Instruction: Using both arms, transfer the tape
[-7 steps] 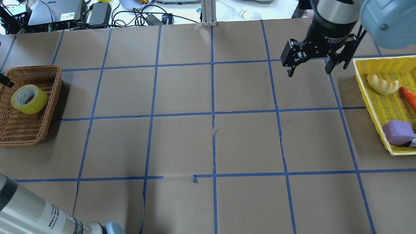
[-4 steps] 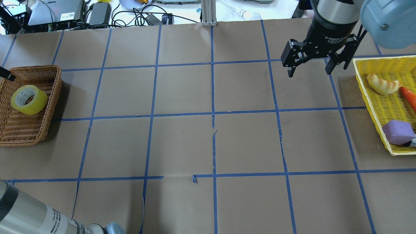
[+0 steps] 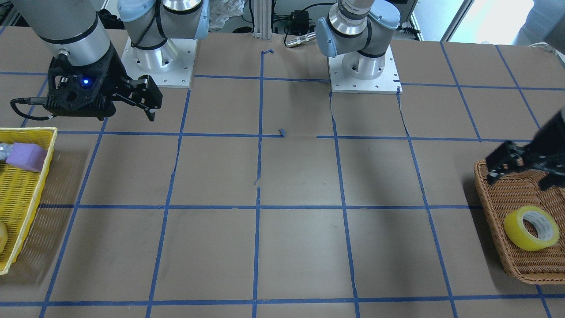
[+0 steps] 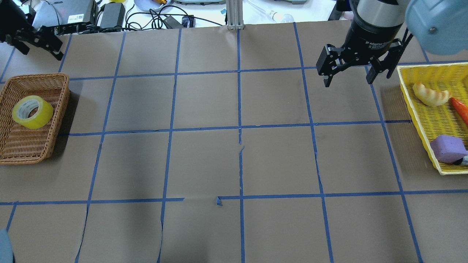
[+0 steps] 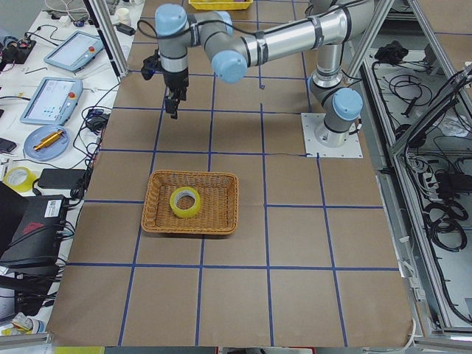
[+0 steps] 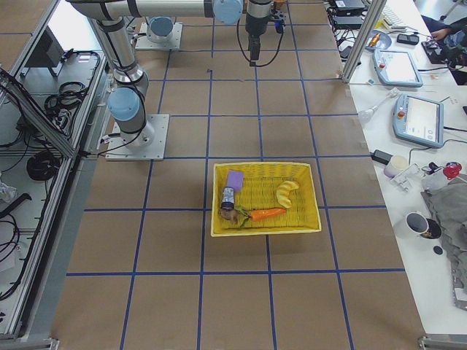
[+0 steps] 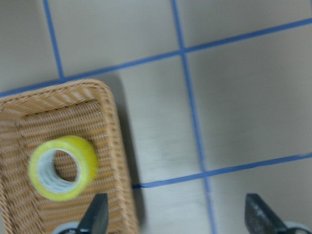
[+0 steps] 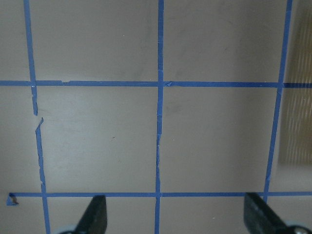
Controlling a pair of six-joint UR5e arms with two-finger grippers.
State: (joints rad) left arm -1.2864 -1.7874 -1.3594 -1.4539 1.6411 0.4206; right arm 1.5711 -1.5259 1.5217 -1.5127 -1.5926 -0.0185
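The yellow tape roll (image 4: 32, 111) lies on its side in a brown wicker basket (image 4: 65, 95) at the table's left end. It also shows in the front view (image 3: 531, 228) and the left wrist view (image 7: 62, 167). My left gripper (image 4: 39, 50) is open and empty. It hangs high in the air, off the basket's far side and apart from the tape. In its wrist view its fingertips (image 7: 97, 214) frame bare table beside the basket. My right gripper (image 4: 347, 81) is open and empty, above the table just left of the yellow basket.
A yellow mesh basket (image 4: 431, 68) at the right end holds a purple foam block (image 4: 448, 148), a bread-like lump (image 4: 430, 95) and an orange carrot (image 4: 461, 109). Brown paper with blue tape grid lines covers the table. Cables and boxes lie along the far edge.
My left gripper has moved from the basket's left edge, by the tape, up to the far left. The left arm tube has left the lower left corner. The tape and right gripper stay.
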